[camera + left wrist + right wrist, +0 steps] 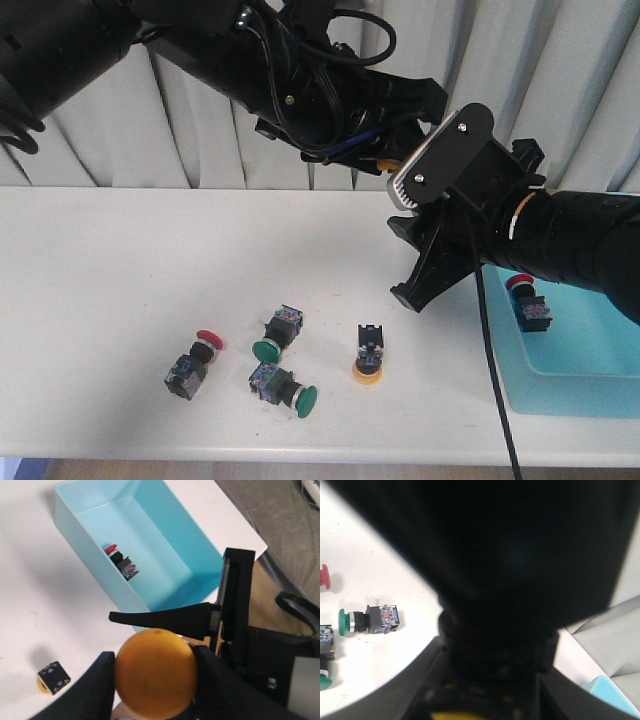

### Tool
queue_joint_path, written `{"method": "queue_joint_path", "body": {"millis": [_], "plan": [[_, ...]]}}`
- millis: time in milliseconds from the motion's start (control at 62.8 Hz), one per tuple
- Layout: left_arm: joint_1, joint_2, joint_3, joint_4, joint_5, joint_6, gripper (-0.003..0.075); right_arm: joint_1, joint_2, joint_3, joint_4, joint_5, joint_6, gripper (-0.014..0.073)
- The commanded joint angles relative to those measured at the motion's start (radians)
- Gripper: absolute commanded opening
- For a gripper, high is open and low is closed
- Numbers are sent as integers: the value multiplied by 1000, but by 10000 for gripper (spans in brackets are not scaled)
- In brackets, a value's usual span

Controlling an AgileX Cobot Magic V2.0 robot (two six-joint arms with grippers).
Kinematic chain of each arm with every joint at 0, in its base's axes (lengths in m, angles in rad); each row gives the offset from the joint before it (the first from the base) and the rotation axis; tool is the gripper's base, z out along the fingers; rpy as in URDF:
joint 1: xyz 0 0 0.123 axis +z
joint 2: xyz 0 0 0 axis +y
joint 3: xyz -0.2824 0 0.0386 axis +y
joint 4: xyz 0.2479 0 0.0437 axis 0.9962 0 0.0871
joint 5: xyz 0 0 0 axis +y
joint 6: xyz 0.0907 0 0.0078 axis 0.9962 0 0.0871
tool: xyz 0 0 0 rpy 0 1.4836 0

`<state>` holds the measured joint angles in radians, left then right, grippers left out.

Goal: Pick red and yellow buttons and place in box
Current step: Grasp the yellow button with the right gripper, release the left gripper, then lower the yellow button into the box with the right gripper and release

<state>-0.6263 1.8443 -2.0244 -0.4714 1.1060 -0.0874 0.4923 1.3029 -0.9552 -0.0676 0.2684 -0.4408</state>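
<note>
While our left fingers (152, 680) pinched a yellow button (155, 672) by its smooth, slippery domed cap above the bench (120, 270), beside the box (165, 550), we judged its blocky body surer; our right fingers were partly open

box (570, 385) interior mostly open — one red button (527, 300) near its wall, right arm (560, 240) overhead

Button (527, 303) in box (590, 355)
</note>
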Motion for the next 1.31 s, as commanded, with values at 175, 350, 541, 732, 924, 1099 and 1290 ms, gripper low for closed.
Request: {"method": "queue_joint_path", "body": {"millis": [175, 350, 541, 732, 924, 1099, 1290], "plan": [[-2, -55, -27, 48, 3, 20, 463, -2, -28, -31, -23, -92, 4, -3], [-2, -55, -27, 48, 21, 20, 487, -43, -28, -31, -29, -96, 32, -1], [-2, -56, -27, 49, 40, 25, 486, -169, -28, -31, -29, -97, 133, 1], [-2, -56, -27, 85, 42, 126, 472, -290, -30, -34, -29, -97, 173, 5], [1, -66, -27, 374, 39, 73, 326, -401, -30, -34, -29, -101, 249, 10], [1, -103, -27, 695, 41, -34, 79, -512, -20, -34, -29, -121, 323, 13], [10, -150, -27, 867, 45, -66, -8, -614, 75, -34, -29, -110, 397, 19]]}}
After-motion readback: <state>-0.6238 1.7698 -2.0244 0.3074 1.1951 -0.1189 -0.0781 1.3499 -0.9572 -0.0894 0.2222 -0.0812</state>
